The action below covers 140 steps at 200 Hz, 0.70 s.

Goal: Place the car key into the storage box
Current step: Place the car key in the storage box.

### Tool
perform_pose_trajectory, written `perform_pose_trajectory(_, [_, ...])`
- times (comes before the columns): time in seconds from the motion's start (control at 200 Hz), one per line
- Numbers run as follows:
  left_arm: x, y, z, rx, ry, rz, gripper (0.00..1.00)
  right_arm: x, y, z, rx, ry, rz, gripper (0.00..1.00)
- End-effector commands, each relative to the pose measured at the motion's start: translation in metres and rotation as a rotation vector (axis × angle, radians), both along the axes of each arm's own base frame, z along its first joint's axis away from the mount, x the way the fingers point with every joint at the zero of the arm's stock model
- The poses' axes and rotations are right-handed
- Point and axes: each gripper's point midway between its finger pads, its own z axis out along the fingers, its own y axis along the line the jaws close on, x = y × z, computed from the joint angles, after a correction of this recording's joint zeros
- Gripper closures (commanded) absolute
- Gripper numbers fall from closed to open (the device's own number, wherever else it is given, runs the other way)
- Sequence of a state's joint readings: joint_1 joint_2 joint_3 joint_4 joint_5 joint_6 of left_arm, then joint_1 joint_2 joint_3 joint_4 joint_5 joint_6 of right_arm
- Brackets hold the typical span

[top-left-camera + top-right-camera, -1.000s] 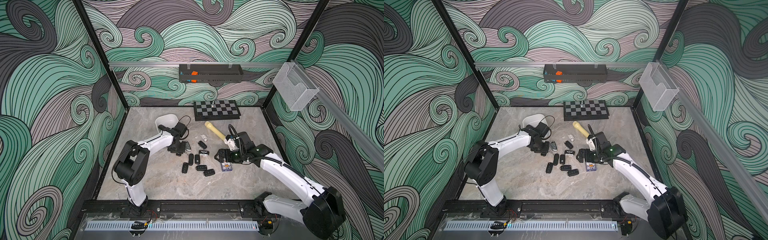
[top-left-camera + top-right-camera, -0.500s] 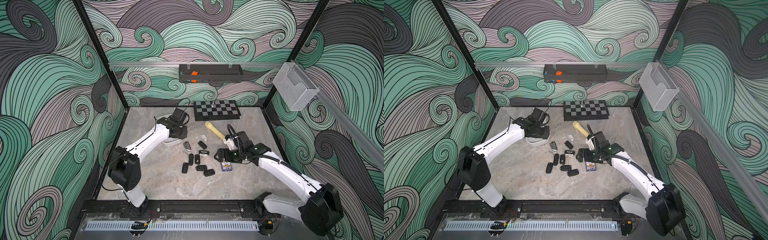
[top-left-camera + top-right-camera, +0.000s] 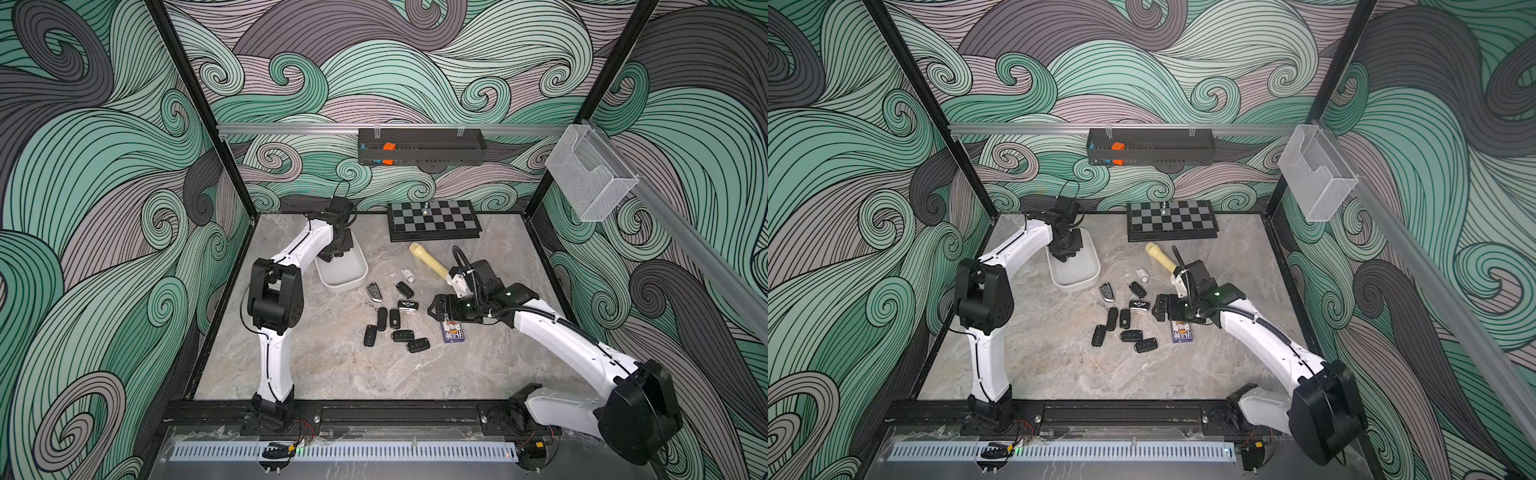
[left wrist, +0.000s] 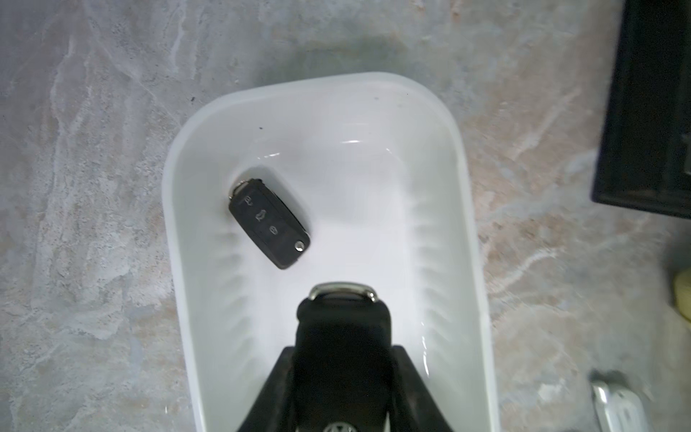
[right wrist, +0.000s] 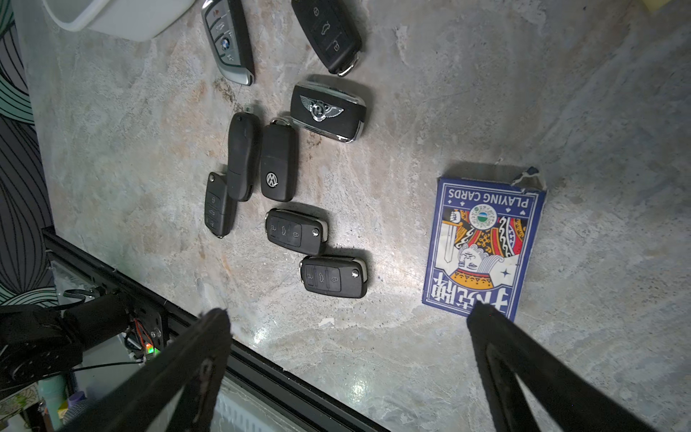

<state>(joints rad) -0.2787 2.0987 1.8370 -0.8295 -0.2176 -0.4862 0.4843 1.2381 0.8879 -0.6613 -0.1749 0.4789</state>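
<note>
The storage box is a shallow white bin at the back left of the table. My left gripper hangs over it, shut on a black car key with a chrome loop. Under the key I see the box floor and its rim. Another black car key lies flat inside the box. Several more keys lie in a loose group mid-table. Right of them my right gripper stands open and empty, low over the table.
A blue pack of playing cards lies under the right gripper. A cream flashlight and a chessboard lie further back. A black perforated tray and a clear holder hang on the walls.
My left arm has swung from beside the key pile toward the back and now holds its key over the white box. The right arm has stayed where it was.
</note>
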Motion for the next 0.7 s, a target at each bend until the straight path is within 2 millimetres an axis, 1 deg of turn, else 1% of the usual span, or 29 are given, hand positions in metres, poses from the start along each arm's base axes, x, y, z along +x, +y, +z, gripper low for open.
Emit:
perform_pose_trajectory(0.0, [0.009, 0.011, -0.002, 0.034, 0.016, 0.056, 0.76, 0.012, 0.003, 0.010, -0.012, -0.042, 0.010, 0.01])
perform_pose_trajectory(0.185, [0.026, 0.020, -0.021, 0.041, 0.035, 0.117, 0.76, 0.017, 0.007, 0.011, -0.016, -0.044, 0.029, 0.01])
perform_pose_trajectory(0.44, [0.043, 0.023, -0.043, 0.021, 0.034, 0.152, 0.75, 0.022, 0.010, 0.015, -0.012, -0.052, 0.040, 0.01])
perform_pose_trajectory(0.585, [0.045, 0.030, -0.057, 0.021, 0.050, 0.179, 0.75, 0.023, 0.011, 0.016, -0.009, -0.050, 0.035, 0.01])
perform_pose_trajectory(0.695, [0.047, 0.029, -0.064, 0.004, 0.060, 0.173, 0.75, 0.023, 0.011, 0.017, -0.006, -0.048, 0.029, 0.01])
